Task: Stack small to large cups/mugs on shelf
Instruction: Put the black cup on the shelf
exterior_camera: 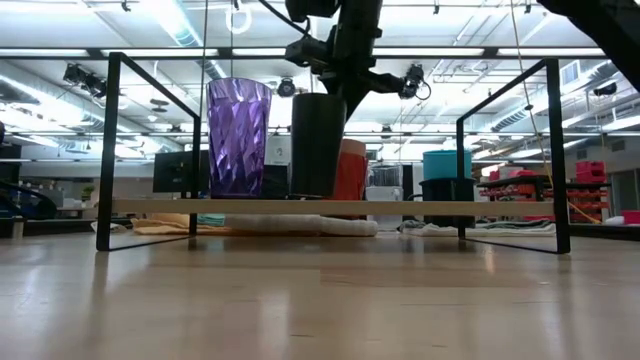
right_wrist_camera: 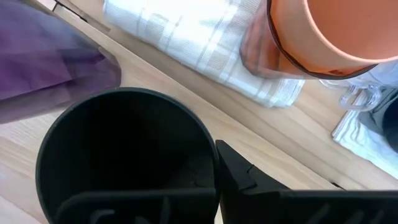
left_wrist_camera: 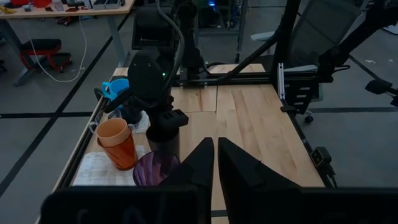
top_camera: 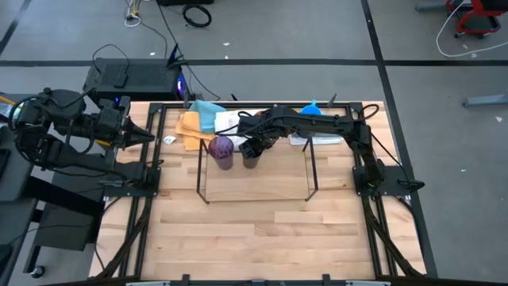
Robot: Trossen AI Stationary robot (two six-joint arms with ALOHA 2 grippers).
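The black cup (top_camera: 251, 152) stands upright on the shelf's board (exterior_camera: 500, 207), next to the purple cup (top_camera: 221, 151), which also stands there (exterior_camera: 238, 138). The shelf is a thin black rod frame (top_camera: 311, 171) at the table's far middle. My right gripper (top_camera: 255, 145) reaches in from the right and is shut on the black cup's rim. An orange cup (right_wrist_camera: 323, 31) and a clear glass mug (right_wrist_camera: 357, 96) stand behind the shelf on cloths. A bright blue cup (top_camera: 312, 110) is farther back. My left gripper (top_camera: 148, 137) waits shut at the table's left edge. My right gripper has the black cup's rim (right_wrist_camera: 211, 155) on its right side, one finger (right_wrist_camera: 249, 180) outside the wall and the other inside the cup. The fingers come from above, pointing down. The cup stands upright, its bottom (exterior_camera: 316, 194) on the shelf board.
Folded cloths, orange (top_camera: 190, 127), teal (top_camera: 208, 111) and white checked (right_wrist_camera: 186, 37), lie behind the shelf along the far edge. The near half of the table (top_camera: 262, 238) is bare wood. Black arm-mount rails (top_camera: 135, 214) run along both sides.
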